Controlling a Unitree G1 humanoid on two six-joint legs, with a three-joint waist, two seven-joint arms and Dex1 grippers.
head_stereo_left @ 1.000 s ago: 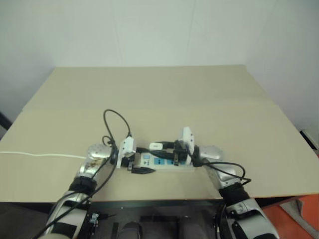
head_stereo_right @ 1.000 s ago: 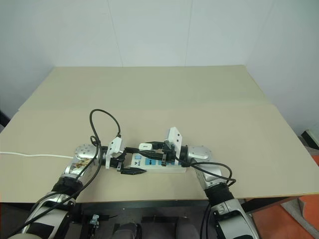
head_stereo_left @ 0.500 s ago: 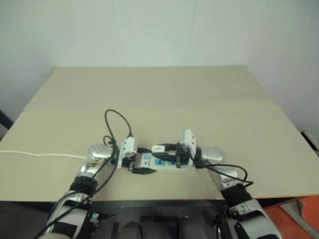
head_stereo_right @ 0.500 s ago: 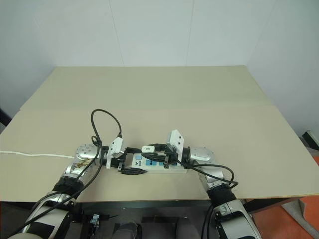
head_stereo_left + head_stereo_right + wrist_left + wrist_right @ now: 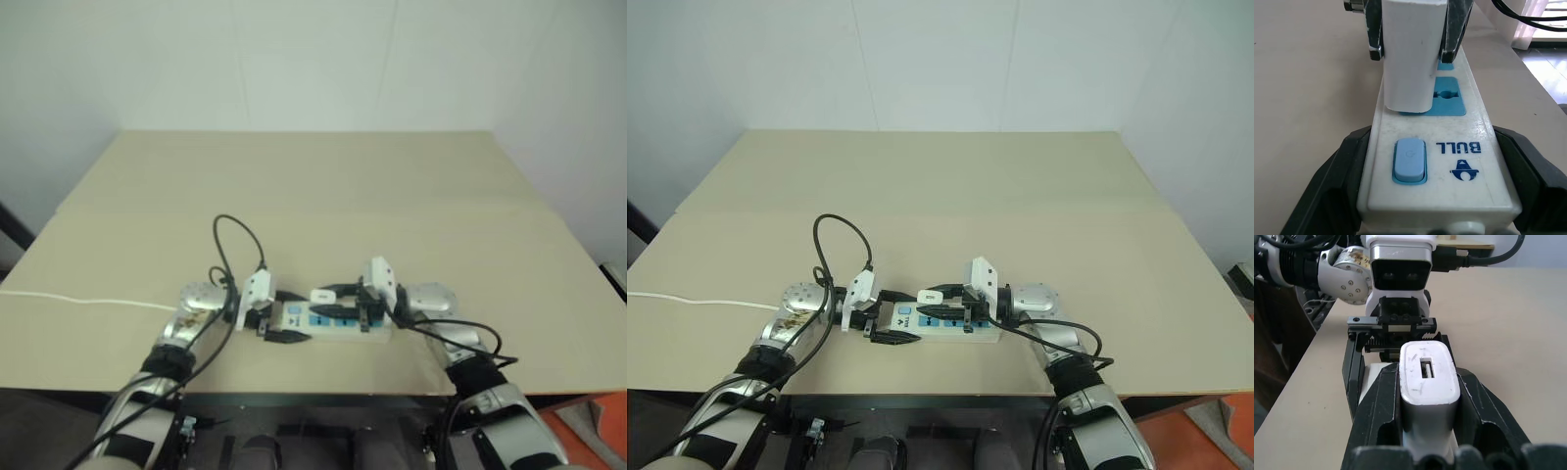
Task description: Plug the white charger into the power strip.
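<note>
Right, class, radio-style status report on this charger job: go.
Left gripper shut on power strip. Right gripper shut on white charger, standing on first socket. Nothing in the way.

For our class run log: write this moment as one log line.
left hand: shut on power strip | right hand: shut on white charger | charger over first socket by switch

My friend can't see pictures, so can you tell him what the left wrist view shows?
A white charger, held by the right gripper, stands on the blue socket nearest the switch of a white power strip. The left gripper clamps the strip's switch end, on a tan table.
</note>
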